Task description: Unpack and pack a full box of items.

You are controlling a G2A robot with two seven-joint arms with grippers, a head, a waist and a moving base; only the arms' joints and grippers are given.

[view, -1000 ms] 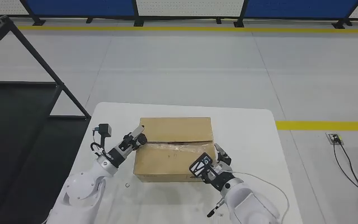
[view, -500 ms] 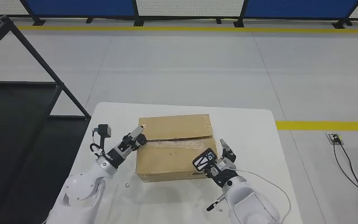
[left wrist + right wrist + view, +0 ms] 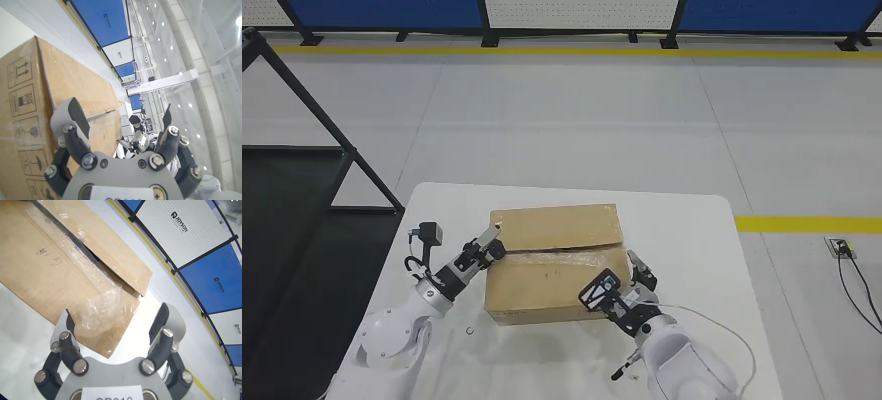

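A white table (image 3: pixel 682 240) carries one large brown cardboard box (image 3: pixel 542 295), which sits in the middle of it and is closed except for a narrow opening.

We judge the box heavy if it is full. Its walls look stiff, and its two long top flaps should bend at their folds. The far flap (image 3: pixel 557 227) is lifted slightly along the box's centre seam, and a dark slit shows beneath it. The near flap (image 3: pixel 43 256) lies flat.

Clear tape (image 3: pixel 98 306) hangs crumpled and loose at the box's right end. It is likely slick and sticky, so it makes a poor hold. The free corner or edge of a flap looks the better place to grip.

The left gripper (image 3: pixel 122 113) is spread wide at the box's left end, level with the seam. We cannot tell whether its pad touches the cardboard. The right gripper (image 3: pixel 116 315) is also spread, straddling the near flap's right corner and clamping nothing.

The box's contents are hidden under the flaps. A tiny object (image 3: pixel 471 331) lies off the box's near left corner, too small to identify.
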